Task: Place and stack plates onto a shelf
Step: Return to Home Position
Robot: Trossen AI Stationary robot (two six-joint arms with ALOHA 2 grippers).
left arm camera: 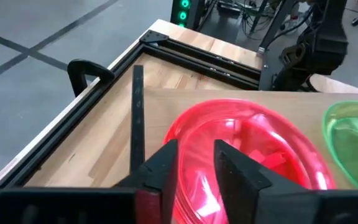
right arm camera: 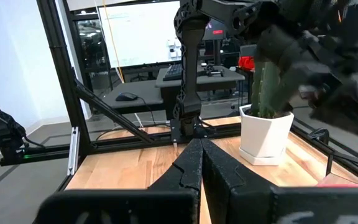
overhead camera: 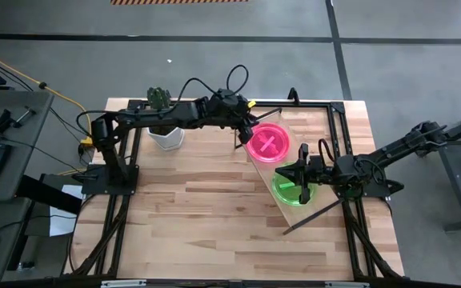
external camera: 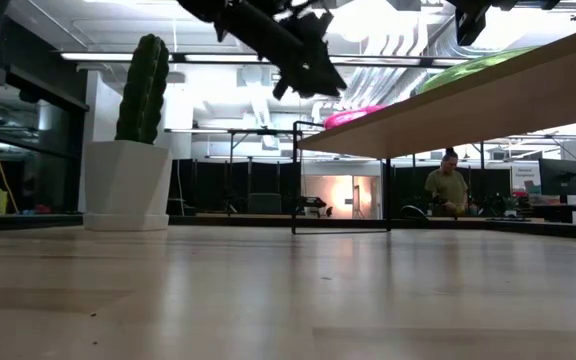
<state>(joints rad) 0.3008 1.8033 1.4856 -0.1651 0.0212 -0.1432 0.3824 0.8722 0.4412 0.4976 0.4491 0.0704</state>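
**Plates stacked on shelf; both grippers empty and clear**

1. Plates. The pink plates [overhead camera: 267, 143] sit nested as one stack toward the far end of the shelf [overhead camera: 310, 210]. The green plates [overhead camera: 293, 189] lie just beside them toward the near end, and the two stacks are not seen to overlap. Each stack rests flat on the board, the pink one close up to its left edge. Nesting like colours appears meant to keep the stacks low and steady.

2. Shelf. The board lies at an angle across the right half of the table [overhead camera: 198, 208]. The low view shows it raised on its wire frame.

3. Left gripper [left arm camera: 196, 155]. It hangs above the far edge of the pink stack and touches nothing. Its fingers stand a narrow gap apart and grip nothing, which fits a release made from above.

4. Right gripper [right arm camera: 201, 155]. It hovers over the green stack, with the fingers pressed together and nothing between them.

5. Surroundings. The cactus pot [overhead camera: 166, 138] stands well apart at the back left, under the left arm.

6. Judgement. No plate is seen off the shelf, so placement looks complete. Only withdrawal of the arms is judged to remain. The left gripper should lift before swinging, so it does not clip the pink rim.
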